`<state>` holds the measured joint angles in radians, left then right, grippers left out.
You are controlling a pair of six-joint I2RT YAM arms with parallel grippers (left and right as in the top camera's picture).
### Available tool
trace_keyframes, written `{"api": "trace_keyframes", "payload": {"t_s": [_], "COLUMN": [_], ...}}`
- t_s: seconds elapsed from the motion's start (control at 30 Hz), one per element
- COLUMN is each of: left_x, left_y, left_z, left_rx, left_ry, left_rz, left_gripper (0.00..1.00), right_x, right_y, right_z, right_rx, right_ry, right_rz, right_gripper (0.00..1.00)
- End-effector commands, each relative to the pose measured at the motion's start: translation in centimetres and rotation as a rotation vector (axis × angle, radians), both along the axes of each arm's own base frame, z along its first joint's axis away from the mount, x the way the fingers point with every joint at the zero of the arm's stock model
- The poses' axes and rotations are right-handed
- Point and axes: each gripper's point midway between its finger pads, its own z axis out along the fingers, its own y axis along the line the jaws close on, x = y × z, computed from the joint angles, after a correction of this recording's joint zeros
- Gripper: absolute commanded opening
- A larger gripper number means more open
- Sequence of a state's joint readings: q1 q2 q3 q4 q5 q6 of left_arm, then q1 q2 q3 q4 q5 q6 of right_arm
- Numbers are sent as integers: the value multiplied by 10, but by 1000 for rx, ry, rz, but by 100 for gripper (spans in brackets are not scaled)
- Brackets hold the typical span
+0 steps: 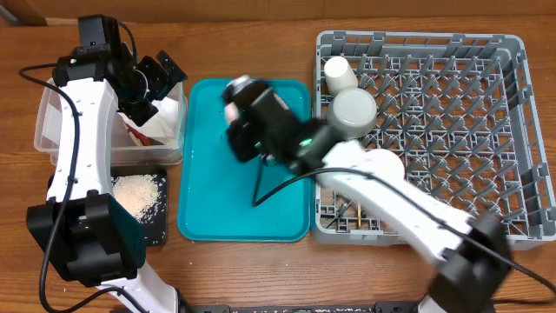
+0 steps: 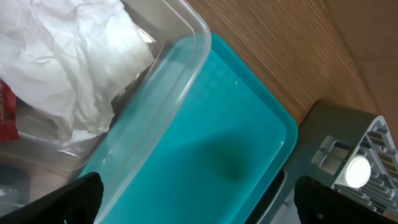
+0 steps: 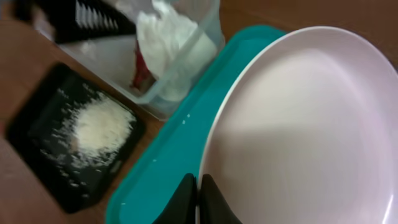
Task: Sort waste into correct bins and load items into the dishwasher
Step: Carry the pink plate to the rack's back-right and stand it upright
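Note:
My right gripper (image 3: 199,199) is shut on the rim of the pale pink plate (image 3: 298,124) and holds it above the teal tray (image 3: 174,155). In the overhead view this gripper (image 1: 236,103) is blurred over the tray's far end. My left gripper (image 2: 211,208) is open and empty, and hovers at the right edge of the clear tub (image 1: 52,130). The tub holds the white napkin (image 2: 68,56) and the red-and-white wrapper (image 3: 140,71). Rice (image 1: 139,193) lies on the black tray (image 1: 155,228). The grey rack (image 1: 452,130) holds the white cup (image 1: 337,73) and two bowls (image 1: 354,109) (image 1: 387,163).
The teal tray (image 1: 217,209) lies between the tub and the rack, with a few rice grains on it. Thin sticks, perhaps the chopsticks (image 1: 346,209), stand in the rack's front left corner. The right arm reaches across the rack's front left part.

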<state>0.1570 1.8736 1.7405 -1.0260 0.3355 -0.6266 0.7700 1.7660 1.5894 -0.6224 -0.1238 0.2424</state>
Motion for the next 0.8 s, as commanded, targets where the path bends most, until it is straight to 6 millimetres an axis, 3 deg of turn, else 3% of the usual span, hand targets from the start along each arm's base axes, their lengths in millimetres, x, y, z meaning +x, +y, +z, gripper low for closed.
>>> {"api": "trace_keyframes", "payload": {"t_s": [0.0, 0.07, 0.2, 0.3, 0.43, 0.5, 0.63, 0.77], "left_x": [2, 1, 1, 2, 1, 1, 1, 1], "left_y": [-2, -2, -2, -2, -2, -2, -2, -2], "left_z": [8, 8, 8, 8, 8, 8, 8, 8], "left_rx": [7, 7, 7, 7, 7, 7, 7, 7], "left_ry": [-18, -18, -18, -18, -18, -18, -18, -18], "left_rz": [1, 1, 1, 1, 1, 1, 1, 0], "left_gripper": [100, 100, 100, 100, 100, 100, 100, 100], "right_x": [-9, -7, 11, 30, 55, 60, 66, 69], "right_y": [-20, -43, -109, -157, -240, -268, -301, -313], "right_z": [67, 92, 113, 103, 85, 80, 68, 51], "right_rx": [237, 339, 497, 513, 534, 544, 548, 553], "right_ry": [49, 81, 200, 256, 290, 303, 320, 350], "right_rz": [102, 148, 117, -6, -226, -303, -384, -421], "right_gripper": [4, 4, 4, 4, 4, 4, 4, 4]}}
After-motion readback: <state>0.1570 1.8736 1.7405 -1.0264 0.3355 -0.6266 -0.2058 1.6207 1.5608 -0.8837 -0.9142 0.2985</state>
